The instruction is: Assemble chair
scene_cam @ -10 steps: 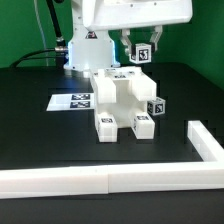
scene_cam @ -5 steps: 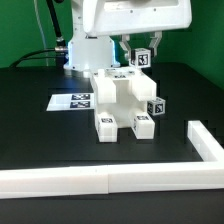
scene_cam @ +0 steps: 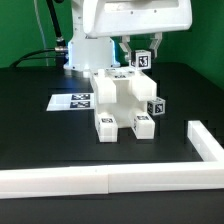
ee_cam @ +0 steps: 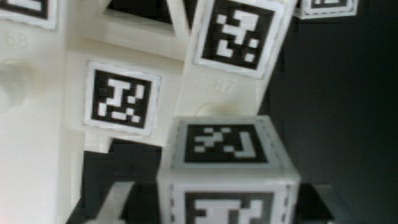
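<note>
The claw (scene_cam: 142, 54) is clenched on a small tagged white block (scene_cam: 143, 60), up above the half-built chair (scene_cam: 118, 100). The chair stands on the black table (scene_cam: 40, 135).

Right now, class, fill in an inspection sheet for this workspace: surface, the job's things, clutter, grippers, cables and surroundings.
Surface: black table, edged by a white rail at the front and the exterior view's right.
Job's things: partly built chair stands mid-table; a tagged piece hangs at its rear top, contact unclear.
Clutter: nothing seen; only the marker board and a loose tagged block lie beside the chair.
Grippers: gripper shut on the tagged piece.
Cables: dark cables behind the arm's base.
Surroundings: green wall.
</note>
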Robot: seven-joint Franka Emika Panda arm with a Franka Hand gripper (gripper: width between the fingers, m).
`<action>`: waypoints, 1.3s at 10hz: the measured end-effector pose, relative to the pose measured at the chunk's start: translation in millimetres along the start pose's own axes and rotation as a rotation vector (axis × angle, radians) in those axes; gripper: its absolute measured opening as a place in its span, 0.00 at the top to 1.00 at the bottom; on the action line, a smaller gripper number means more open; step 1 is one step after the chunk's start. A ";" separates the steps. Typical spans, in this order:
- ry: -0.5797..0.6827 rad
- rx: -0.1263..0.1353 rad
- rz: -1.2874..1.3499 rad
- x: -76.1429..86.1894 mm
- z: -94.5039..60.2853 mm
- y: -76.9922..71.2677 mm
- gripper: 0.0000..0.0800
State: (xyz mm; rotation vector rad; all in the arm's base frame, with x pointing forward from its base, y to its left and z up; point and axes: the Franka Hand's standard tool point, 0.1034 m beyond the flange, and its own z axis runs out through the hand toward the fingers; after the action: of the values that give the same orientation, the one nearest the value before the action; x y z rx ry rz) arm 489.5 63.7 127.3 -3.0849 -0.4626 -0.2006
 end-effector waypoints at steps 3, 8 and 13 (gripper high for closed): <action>0.008 -0.004 0.001 1.8 0.0 2.7 0.64; 0.011 -0.006 0.003 2.3 0.0 4.7 0.64; 0.005 0.001 0.006 -7.6 -0.9 -3.3 0.64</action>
State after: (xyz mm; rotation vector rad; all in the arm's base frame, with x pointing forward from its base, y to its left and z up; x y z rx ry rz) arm 481.3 64.7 127.2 -3.0839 -0.4528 -0.2072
